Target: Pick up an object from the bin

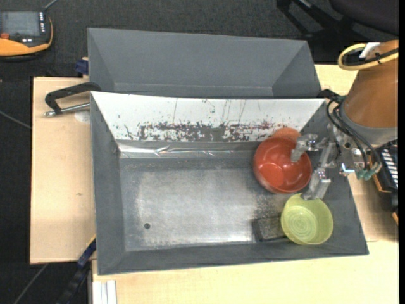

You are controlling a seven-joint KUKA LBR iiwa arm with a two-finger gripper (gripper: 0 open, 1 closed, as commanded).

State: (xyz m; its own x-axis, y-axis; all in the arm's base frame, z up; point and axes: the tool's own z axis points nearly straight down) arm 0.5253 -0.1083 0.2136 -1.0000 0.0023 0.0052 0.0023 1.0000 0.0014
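The open claw (309, 166) hovers at the right rim of the round red plastic bowl (277, 167), which is probably light, stiff and slick; best pinched across its thin rim.

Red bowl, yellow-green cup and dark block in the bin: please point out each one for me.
red bowl (278, 167): camera view, on its inside wall.
yellow-green cup (307, 221): camera view, on its inside bottom.
dark block (266, 228): camera view, on its top face.

Glossy plastic red bowl (282, 166) and yellow-green cup (307, 220) in a scuffed matt metal bin (190, 208).
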